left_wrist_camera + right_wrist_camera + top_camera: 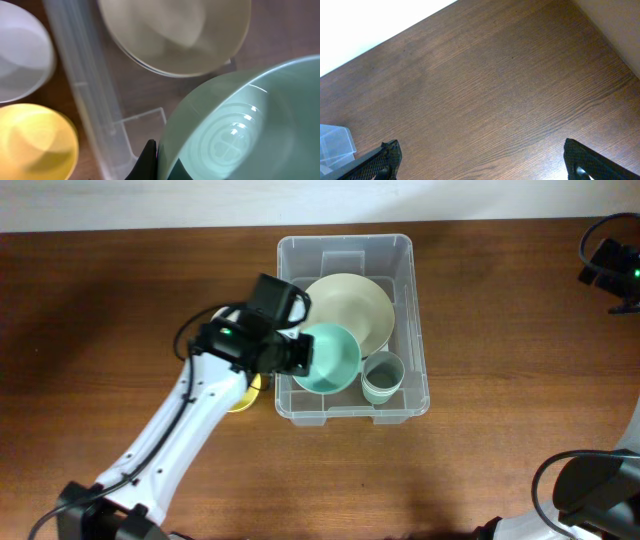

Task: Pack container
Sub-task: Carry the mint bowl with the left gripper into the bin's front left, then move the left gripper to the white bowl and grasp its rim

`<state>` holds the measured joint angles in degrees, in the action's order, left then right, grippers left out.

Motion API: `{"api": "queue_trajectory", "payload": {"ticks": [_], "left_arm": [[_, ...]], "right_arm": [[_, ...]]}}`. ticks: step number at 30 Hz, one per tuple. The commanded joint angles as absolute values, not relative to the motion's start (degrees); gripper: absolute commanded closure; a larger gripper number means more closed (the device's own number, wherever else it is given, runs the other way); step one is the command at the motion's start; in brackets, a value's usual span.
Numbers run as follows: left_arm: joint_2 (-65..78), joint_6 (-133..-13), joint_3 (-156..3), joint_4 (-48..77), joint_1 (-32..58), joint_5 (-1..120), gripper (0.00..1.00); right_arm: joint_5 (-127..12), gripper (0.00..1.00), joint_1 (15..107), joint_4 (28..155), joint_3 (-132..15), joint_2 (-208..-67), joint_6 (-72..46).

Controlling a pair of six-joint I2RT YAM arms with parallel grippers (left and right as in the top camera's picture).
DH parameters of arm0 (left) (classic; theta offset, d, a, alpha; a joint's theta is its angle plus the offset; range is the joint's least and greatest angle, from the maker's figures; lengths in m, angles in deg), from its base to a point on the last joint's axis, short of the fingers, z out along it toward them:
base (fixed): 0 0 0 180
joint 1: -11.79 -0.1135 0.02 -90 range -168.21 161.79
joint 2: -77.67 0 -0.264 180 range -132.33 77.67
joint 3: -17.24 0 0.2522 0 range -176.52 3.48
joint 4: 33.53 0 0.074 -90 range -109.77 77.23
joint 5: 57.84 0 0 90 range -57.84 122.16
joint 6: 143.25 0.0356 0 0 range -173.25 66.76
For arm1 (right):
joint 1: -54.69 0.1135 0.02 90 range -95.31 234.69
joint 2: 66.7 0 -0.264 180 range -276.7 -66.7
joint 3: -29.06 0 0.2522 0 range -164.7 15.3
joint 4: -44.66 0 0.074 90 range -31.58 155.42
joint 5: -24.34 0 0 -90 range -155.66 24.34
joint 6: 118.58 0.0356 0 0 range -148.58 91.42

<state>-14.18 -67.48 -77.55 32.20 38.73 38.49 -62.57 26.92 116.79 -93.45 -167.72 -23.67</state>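
The clear plastic container (345, 243) stands at the table's middle. Inside it lie a cream bowl (352, 305) at the back and a small pale green cup (382, 377) at the front right. My left gripper (300, 355) is shut on the rim of a teal bowl (332, 358), which hangs tilted over the container's front left part. In the left wrist view a dark finger (148, 161) presses the teal bowl's (240, 125) rim, with the cream bowl (175, 30) beyond. My right gripper (485, 165) stands open over bare wood, away from the container.
A yellow bowl (245, 394) sits on the table just left of the container, partly under my left arm. A white bowl (20, 55) lies beside the yellow bowl (35, 140), outside the container wall (85, 100). The right arm (610, 265) stays at the far right edge.
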Motion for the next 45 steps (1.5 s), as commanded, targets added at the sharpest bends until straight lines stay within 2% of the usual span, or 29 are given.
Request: {"api": "queue_trajectory", "payload": {"ticks": [1,5,6,7,9,10,12,18,29,41,43,45], "left_arm": [[-16.6,-66.4,-77.9,33.0,40.9,33.8,0.99],[-18.4,-66.4,-77.9,34.2,40.9,33.8,0.99],[-18.4,-66.4,-77.9,34.1,40.9,33.8,0.94],[-18.4,-66.4,-77.9,33.9,40.9,33.8,0.85],[-18.4,-66.4,-77.9,33.2,40.9,33.8,0.44],[-18.4,-66.4,-77.9,32.6,40.9,33.8,0.36],[-18.3,-66.4,-78.9,31.4,40.6,33.8,0.30],[-18.3,-66.4,-85.5,31.5,36.0,29.6,0.25],[-20.7,-66.4,-87.5,31.8,19.5,25.9,0.24],[-39.6,-72.5,-87.5,28.1,13.1,34.5,0.24],[-42.0,-72.5,-87.5,26.9,13.1,34.5,0.25],[-43.8,-72.5,-87.5,25.5,13.1,34.5,0.30]], "right_arm": [[-62.4,0.01,26.9,116.7,-93.6,-167.7,-23.7],[-62.4,0.01,26.9,116.7,-93.6,-167.7,-23.7],[-62.4,0.01,26.9,116.7,-93.6,-167.7,-23.7],[-62.4,0.01,26.9,116.8,-93.6,-167.7,-23.7],[-62.4,0.01,26.9,116.7,-93.6,-167.7,-23.7],[-62.4,0.01,26.9,116.7,-93.6,-167.7,-23.7],[-62.4,0.01,26.9,116.7,-93.6,-167.7,-23.7],[-62.4,0.01,26.9,116.7,-93.6,-167.7,-23.7],[-62.4,0.01,26.9,116.7,-93.6,-167.7,-23.7],[-62.4,0.01,26.9,116.7,-93.6,-167.7,-23.7],[-62.4,0.01,26.9,116.7,-93.6,-167.7,-23.7],[-62.4,0.01,26.9,116.7,-93.6,-167.7,-23.7]]}}
